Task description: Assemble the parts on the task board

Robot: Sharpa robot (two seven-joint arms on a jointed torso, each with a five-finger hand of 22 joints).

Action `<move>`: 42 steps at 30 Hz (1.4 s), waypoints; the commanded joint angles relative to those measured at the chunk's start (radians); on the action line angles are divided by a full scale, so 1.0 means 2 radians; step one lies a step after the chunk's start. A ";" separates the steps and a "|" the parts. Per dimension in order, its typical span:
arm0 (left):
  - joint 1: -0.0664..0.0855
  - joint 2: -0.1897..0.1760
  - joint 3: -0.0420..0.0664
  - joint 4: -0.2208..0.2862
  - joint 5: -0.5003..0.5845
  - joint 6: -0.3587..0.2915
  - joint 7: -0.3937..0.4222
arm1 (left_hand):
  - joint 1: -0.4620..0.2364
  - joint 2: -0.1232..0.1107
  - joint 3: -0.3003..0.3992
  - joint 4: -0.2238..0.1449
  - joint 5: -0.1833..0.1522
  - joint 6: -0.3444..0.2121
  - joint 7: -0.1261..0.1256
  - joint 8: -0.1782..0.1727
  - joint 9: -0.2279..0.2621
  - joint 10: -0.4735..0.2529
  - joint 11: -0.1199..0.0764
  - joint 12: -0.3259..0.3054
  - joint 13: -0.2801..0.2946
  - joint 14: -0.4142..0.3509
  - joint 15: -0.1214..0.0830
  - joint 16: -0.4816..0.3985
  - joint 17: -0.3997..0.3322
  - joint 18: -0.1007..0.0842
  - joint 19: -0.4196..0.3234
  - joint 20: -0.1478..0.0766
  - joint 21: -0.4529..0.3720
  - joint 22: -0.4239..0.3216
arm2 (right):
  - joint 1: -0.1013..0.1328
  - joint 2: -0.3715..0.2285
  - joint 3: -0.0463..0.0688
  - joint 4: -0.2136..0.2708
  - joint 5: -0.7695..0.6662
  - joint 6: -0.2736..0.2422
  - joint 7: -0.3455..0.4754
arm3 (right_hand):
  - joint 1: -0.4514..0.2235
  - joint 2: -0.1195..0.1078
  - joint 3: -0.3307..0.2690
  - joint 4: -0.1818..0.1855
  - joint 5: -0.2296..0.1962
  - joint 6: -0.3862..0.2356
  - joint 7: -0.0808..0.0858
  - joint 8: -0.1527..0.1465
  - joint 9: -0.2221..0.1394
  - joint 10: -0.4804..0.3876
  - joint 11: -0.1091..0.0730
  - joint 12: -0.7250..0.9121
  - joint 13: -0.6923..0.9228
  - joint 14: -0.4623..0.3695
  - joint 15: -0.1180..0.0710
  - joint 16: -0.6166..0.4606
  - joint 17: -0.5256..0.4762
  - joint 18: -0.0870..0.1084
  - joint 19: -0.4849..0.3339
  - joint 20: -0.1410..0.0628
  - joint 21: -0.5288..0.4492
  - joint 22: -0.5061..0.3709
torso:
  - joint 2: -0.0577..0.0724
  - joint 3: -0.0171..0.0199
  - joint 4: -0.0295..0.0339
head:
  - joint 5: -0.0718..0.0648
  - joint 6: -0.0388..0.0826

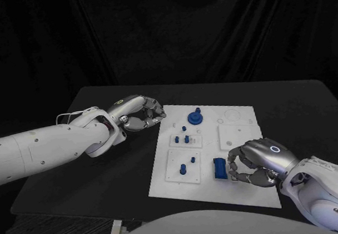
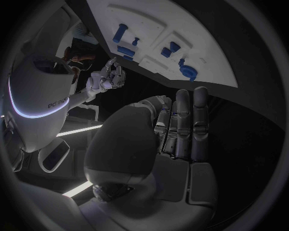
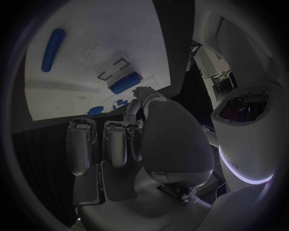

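While the left hand [image 1: 141, 114] waits curled and empty beside the task board [image 1: 244, 185], the right hand [image 1: 258, 161], holding nothing, hovers by the blue block [image 1: 220, 168] lying there, apparently next to be grasped.

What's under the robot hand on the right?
The right robot hand hovers over the white board, fingers curled, beside a blue block. Whatever part of the board lies directly beneath its palm is covered, so I can't tell what's there.
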 commanded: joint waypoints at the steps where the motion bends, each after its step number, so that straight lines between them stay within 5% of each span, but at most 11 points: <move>1: -0.001 0.000 0.000 0.001 0.002 0.002 0.007 | 0.001 0.005 0.002 0.002 0.002 0.000 0.001 0.003 0.001 0.004 0.001 -0.001 -0.001 0.001 0.003 -0.002 -0.001 0.004 -0.004 0.000 0.003 0.018 | 0.004 -0.011 0.000 0.005 0.002 -0.005 -0.008 | -0.013 0.013 -0.007 -0.001 -0.102 -0.003 0.007 -0.056 -0.052 0.052 0.002 0.001 0.132 0.045 -0.001 0.001 0.088 -0.004 0.037 -0.001 0.002 0.121 | 0.000 0.0000 0.0002 | 0.000 0.000; 3: -0.001 0.000 0.000 0.001 0.002 0.003 0.007 | 0.001 0.005 0.003 0.002 0.003 0.000 0.001 0.003 0.001 0.004 0.001 -0.001 -0.001 0.001 0.003 -0.002 -0.001 0.004 -0.004 0.001 0.003 0.018 | 0.012 -0.018 0.000 0.008 0.005 -0.006 -0.013 | -0.040 0.017 -0.022 0.003 -0.159 0.005 0.021 -0.126 -0.129 0.052 0.014 0.001 0.132 0.045 0.006 0.001 0.088 -0.004 0.037 0.006 0.003 0.121 | 0.000 0.0001 0.0001 | -0.001 0.000; 4: -0.001 0.000 0.000 0.001 0.002 0.002 0.007 | 0.001 0.005 0.003 0.002 0.003 0.000 0.001 0.003 0.001 0.004 0.001 -0.001 -0.001 0.001 0.003 -0.002 -0.001 0.004 -0.004 0.001 0.003 0.018 | 0.016 -0.022 0.000 0.009 0.006 -0.007 -0.015 | -0.040 0.015 -0.027 0.004 -0.165 0.018 0.023 -0.143 -0.157 0.052 0.013 0.001 0.132 0.045 0.007 0.001 0.087 -0.004 0.037 0.008 0.003 0.121 | 0.000 0.0001 0.0001 | -0.002 0.000; 8: -0.001 0.001 0.000 0.000 0.002 0.002 0.007 | 0.001 0.005 0.003 0.002 0.003 0.000 0.001 0.003 0.001 0.004 0.001 -0.001 -0.001 0.001 0.003 -0.002 -0.001 0.004 -0.004 0.001 0.003 0.018 | 0.035 -0.035 0.000 0.013 0.009 -0.007 -0.023 | -0.053 0.019 -0.032 0.006 -0.178 0.027 0.026 -0.164 -0.193 0.052 0.017 0.001 0.132 0.045 0.010 0.002 0.090 -0.005 0.038 0.008 0.005 0.122 | 0.000 0.0000 0.0000 | -0.004 0.000; 13: -0.001 0.002 0.000 0.000 0.002 0.003 0.007 | 0.001 0.005 0.003 0.002 0.003 0.000 0.001 0.003 0.001 0.004 0.001 -0.001 -0.001 0.001 0.003 -0.002 -0.001 0.004 -0.004 0.001 0.003 0.018 | 0.047 -0.033 0.000 0.011 0.011 -0.001 -0.027 | -0.050 0.011 -0.038 0.005 -0.199 0.046 0.023 -0.160 -0.205 0.052 0.015 0.001 0.132 0.046 0.010 0.003 0.092 -0.005 0.040 0.008 0.007 0.123 | 0.000 -0.0001 0.0001 | -0.006 0.000; 16: -0.001 0.003 0.000 0.000 0.002 0.003 0.007 | 0.001 0.005 0.003 0.002 0.003 0.000 0.001 0.003 0.001 0.004 0.001 -0.001 -0.001 0.001 0.003 -0.002 -0.001 0.004 -0.004 0.001 0.003 0.018 | 0.046 -0.027 0.000 0.007 0.011 0.004 -0.027 | -0.044 0.007 -0.043 0.005 -0.203 0.061 0.017 -0.135 -0.192 0.052 0.010 0.001 0.132 0.046 0.007 0.004 0.093 -0.005 0.040 0.006 0.008 0.123 | 0.000 0.0000 -0.0002 | -0.006 0.000; 21: -0.001 0.003 0.000 0.000 0.002 0.003 0.007 | 0.001 0.005 0.003 0.002 0.003 0.000 0.001 0.003 0.001 0.004 0.001 -0.001 -0.001 0.001 0.003 -0.002 -0.001 0.004 -0.004 0.001 0.003 0.018 | 0.038 -0.020 0.000 0.002 0.008 0.007 -0.029 | -0.042 0.006 -0.046 0.005 -0.208 0.025 0.010 -0.045 -0.111 0.052 0.002 0.001 0.132 0.046 0.001 0.004 0.094 -0.005 0.040 0.000 0.008 0.123 | 0.000 -0.0001 0.0001 | -0.005 0.000; 24: -0.001 0.002 0.000 0.000 0.002 0.003 0.007 | 0.001 0.006 0.003 0.002 0.003 0.000 0.001 0.003 0.001 0.005 0.001 -0.001 -0.002 0.000 0.003 -0.002 -0.001 0.004 -0.005 0.001 0.003 0.018 | 0.033 -0.018 0.000 0.000 0.007 0.011 -0.031 | -0.039 0.006 -0.045 0.005 -0.207 0.017 0.007 -0.011 -0.080 0.052 0.001 0.001 0.132 0.046 0.000 0.004 0.094 -0.005 0.040 -0.002 0.008 0.123 | 0.000 0.0000 0.0001 | -0.006 0.000; 35: -0.001 0.004 0.000 -0.001 0.002 0.003 0.007 | 0.001 0.006 0.003 0.002 0.003 0.000 0.001 0.003 0.001 0.005 0.001 -0.001 -0.002 0.000 0.003 -0.002 -0.001 0.004 -0.005 0.001 0.003 0.018 | 0.023 -0.009 0.000 -0.001 0.003 0.013 -0.037 | -0.050 0.003 -0.050 0.006 -0.215 -0.003 0.002 0.052 -0.011 0.052 -0.001 0.001 0.132 0.046 -0.003 0.005 0.096 -0.006 0.040 -0.004 0.009 0.123 | 0.000 0.0001 0.0000 | -0.008 0.000; 39: -0.001 0.004 0.000 -0.001 0.002 0.003 0.007 | 0.001 0.006 0.003 0.002 0.003 0.000 0.001 0.003 0.001 0.005 0.001 -0.001 -0.002 0.000 0.003 -0.002 -0.001 0.004 -0.005 0.001 0.003 0.018 | 0.015 -0.003 0.000 -0.003 -0.003 0.012 -0.039 | -0.060 -0.003 -0.055 0.006 -0.222 0.029 -0.002 0.131 0.063 0.052 -0.004 0.001 0.132 0.046 -0.004 0.005 0.096 -0.006 0.040 -0.006 0.009 0.123 | 0.000 0.0001 0.0002 | -0.008 0.000; 42: -0.001 0.003 0.000 0.000 0.002 0.003 0.007 | 0.001 0.006 0.003 0.002 0.003 0.000 0.001 0.003 0.001 0.005 0.001 -0.001 -0.002 0.000 0.003 -0.002 -0.001 0.004 -0.005 0.001 0.003 0.018 | 0.008 0.003 0.000 -0.006 -0.005 0.015 -0.040 | -0.062 -0.004 -0.056 0.006 -0.222 0.041 -0.003 0.151 0.080 0.052 -0.005 0.001 0.132 0.046 -0.005 0.005 0.095 -0.006 0.040 -0.006 0.009 0.123 | 0.000 0.0000 -0.0001 | -0.007 0.000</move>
